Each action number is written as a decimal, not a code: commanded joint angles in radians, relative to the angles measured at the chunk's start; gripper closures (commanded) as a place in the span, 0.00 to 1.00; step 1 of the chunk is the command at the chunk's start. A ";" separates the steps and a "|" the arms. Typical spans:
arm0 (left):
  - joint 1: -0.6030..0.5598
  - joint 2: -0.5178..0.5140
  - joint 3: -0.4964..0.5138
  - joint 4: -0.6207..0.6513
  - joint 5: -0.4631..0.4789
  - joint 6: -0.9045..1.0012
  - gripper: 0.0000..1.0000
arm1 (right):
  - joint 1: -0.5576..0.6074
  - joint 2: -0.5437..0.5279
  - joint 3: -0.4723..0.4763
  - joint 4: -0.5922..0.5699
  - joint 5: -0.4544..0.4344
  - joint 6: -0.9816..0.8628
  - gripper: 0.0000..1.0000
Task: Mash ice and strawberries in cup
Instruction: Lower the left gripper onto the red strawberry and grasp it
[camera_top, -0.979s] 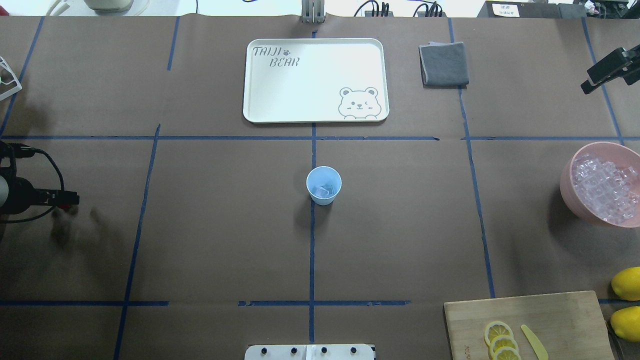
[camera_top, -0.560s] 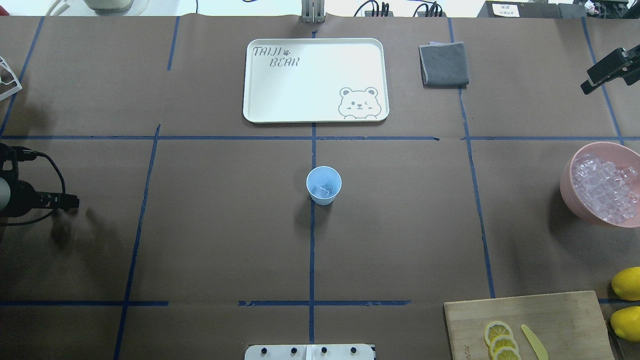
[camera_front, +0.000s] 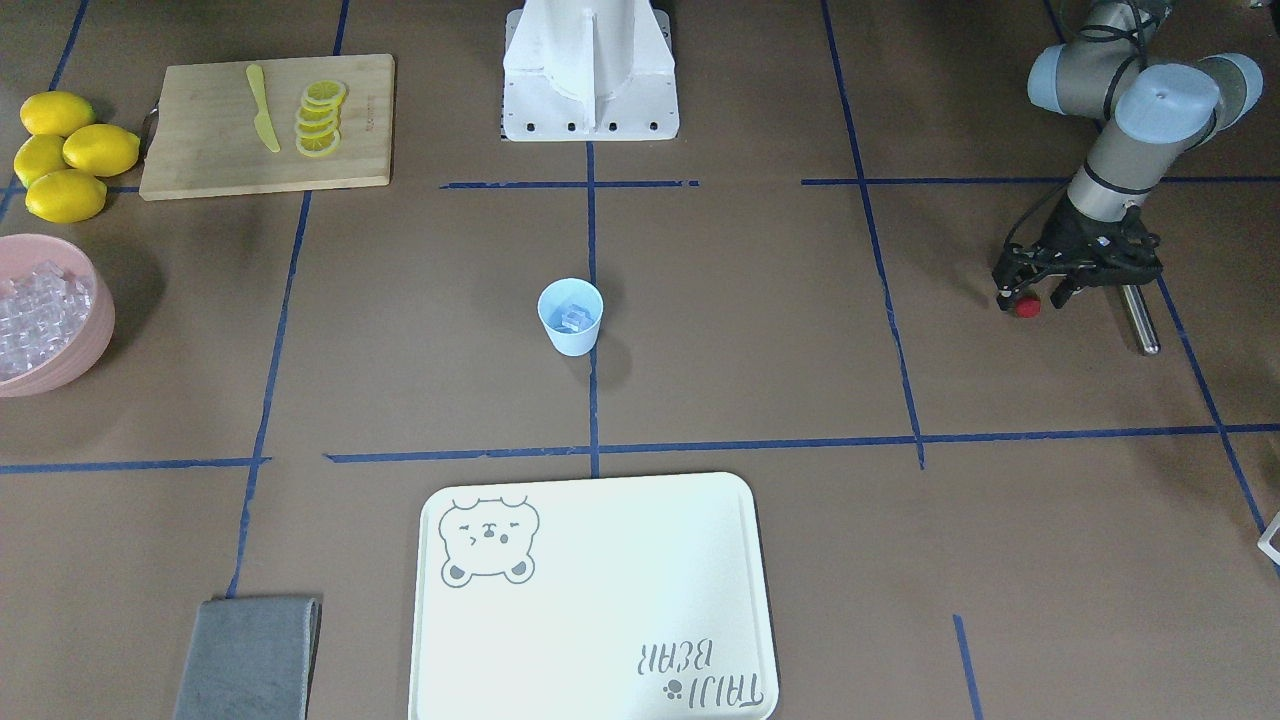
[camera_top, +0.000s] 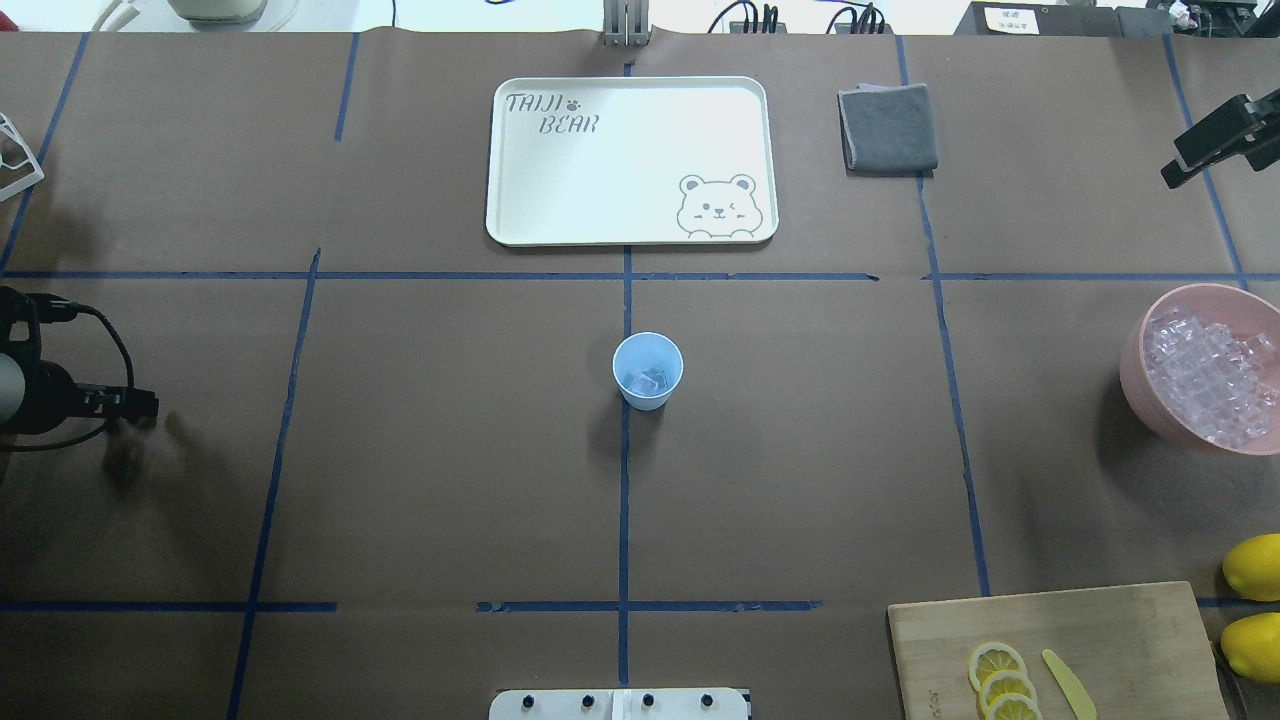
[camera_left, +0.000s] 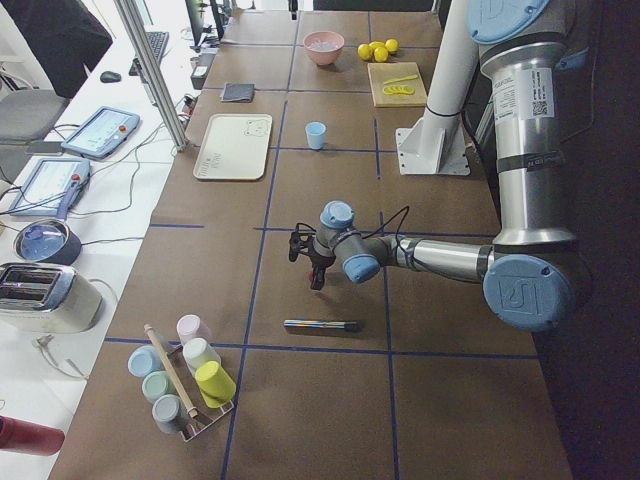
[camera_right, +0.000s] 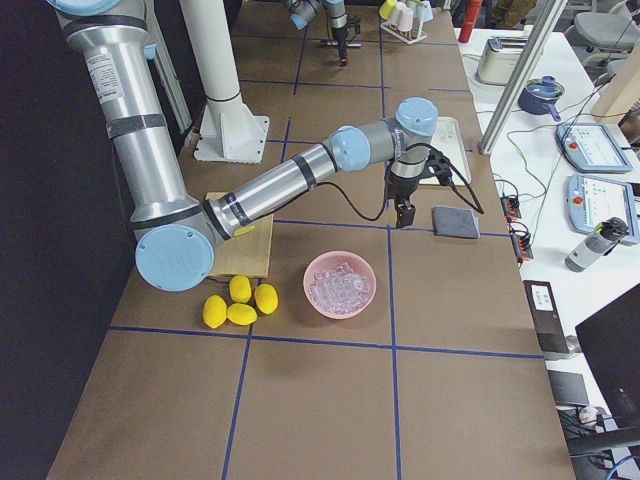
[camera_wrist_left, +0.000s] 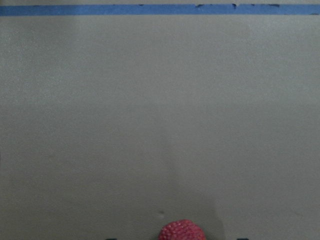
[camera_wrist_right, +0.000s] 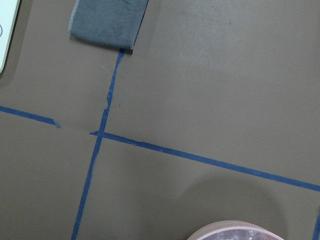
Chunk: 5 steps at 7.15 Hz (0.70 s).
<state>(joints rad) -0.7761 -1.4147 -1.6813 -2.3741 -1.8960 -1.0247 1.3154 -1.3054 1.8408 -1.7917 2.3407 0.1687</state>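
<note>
The cup (camera_top: 648, 370) stands upright in the middle of the table, on a blue tape line. Its long axis is vertical, with the wider mouth up and the narrow base down. A few pieces of ice (camera_top: 648, 381) lie in its bottom.

Well off to the robot's left of the cup, the left gripper (camera_front: 1032, 292) hangs low over the paper, its fingers pointing down and spread apart. The strawberry (camera_front: 1026, 307) sits between them. In the left wrist view only its rounded red end shows, with a gap on each side to the fingertips. Which way its tip or leafy top points cannot be told, nor whether it rests on the paper.

Just past that gripper, still farther from the cup, a metal rod (camera_front: 1138, 318) lies flat, its long axis running from the robot's side towards the far side.

Well to the right of the cup and farther from the robot, the right gripper (camera_top: 1175, 175) hangs above the table. Its fingers are wide apart. Also to the cup's right, nearer the robot than that gripper, a pink bowl (camera_top: 1133, 375) holds a heap of cubes (camera_top: 1210, 385).
</note>
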 joint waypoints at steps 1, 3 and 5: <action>0.000 -0.001 0.000 -0.001 0.000 0.003 0.41 | -0.001 0.000 0.000 0.000 0.002 0.000 0.01; 0.000 -0.001 -0.001 -0.001 0.002 0.006 0.65 | 0.001 0.000 0.000 -0.002 0.002 0.000 0.01; -0.006 0.002 -0.026 0.001 0.000 0.011 0.94 | 0.004 -0.003 0.000 -0.002 0.006 0.000 0.01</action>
<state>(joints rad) -0.7785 -1.4144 -1.6924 -2.3743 -1.8948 -1.0164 1.3176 -1.3069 1.8408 -1.7932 2.3433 0.1687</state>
